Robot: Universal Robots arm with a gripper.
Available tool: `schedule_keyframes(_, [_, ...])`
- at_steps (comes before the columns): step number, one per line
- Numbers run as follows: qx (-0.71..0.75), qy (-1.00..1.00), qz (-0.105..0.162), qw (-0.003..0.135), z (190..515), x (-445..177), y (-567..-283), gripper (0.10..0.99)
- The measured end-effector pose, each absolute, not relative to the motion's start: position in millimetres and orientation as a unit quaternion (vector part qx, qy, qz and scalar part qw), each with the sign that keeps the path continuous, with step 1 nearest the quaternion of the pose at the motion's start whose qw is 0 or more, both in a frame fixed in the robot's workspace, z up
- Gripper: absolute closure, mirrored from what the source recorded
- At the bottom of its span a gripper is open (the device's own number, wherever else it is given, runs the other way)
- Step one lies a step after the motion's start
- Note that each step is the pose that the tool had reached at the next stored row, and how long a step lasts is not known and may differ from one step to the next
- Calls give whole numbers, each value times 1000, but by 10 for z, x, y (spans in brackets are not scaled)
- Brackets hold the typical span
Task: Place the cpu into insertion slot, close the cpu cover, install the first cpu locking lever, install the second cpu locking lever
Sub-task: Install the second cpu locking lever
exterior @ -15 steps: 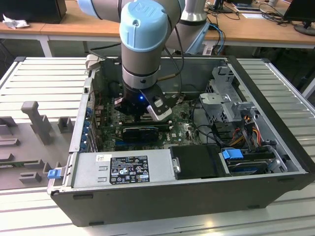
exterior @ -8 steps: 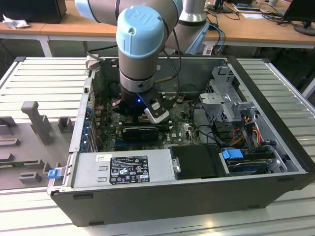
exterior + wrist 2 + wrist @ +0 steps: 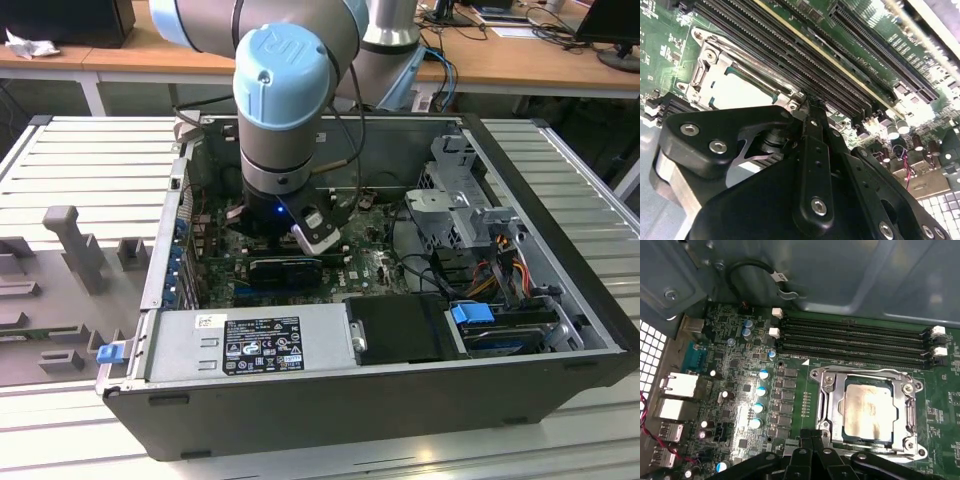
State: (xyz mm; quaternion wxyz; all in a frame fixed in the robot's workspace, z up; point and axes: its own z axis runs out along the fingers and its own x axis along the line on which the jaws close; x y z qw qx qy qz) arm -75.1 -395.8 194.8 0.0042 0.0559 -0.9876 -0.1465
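Jaws pressed together, nothing pinched; the black fingertips meet at one point in both wrist views. Gripper point(image 3: 812, 434) tip sits just beside the near edge of the socket rim, at the rim's corner in the second wrist view point(image 3: 810, 102); actual contact can't be told. Cpu point(image 3: 869, 410) lies flat in the slot point(image 3: 826, 405), pale silver-beige top showing through the window of the cover point(image 3: 837, 390), which is folded down over it. Cover reads as closed, a silvery frame lying flat around the chip. Thin metal lever wire point(image 3: 867, 371) runs along the far edge of the socket; whether it's latched can't be told. Slot also shows in the second wrist view point(image 3: 705, 65), chip pale and blown out there point(image 3: 737, 92). Long black memory slots point(image 3: 855, 340) run parallel just beyond the socket, white clips at their ends. Board point(image 3: 740, 390) carries blue-topped capacitors point(image 3: 761, 391) beside the socket. In the exterior view the arm point(image 3: 285, 100) reaches down into the open pc case point(image 3: 330, 395), gripper point(image 3: 300, 240) low over the board near the case's middle.
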Motion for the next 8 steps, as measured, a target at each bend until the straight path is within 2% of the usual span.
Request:
schedule_keyframes(2, [57, -987, -148, 4, 1951, -754, -3958, 980])
schedule_keyframes(8, [57, -987, -148, 4, 2239, -756, -3958, 980])
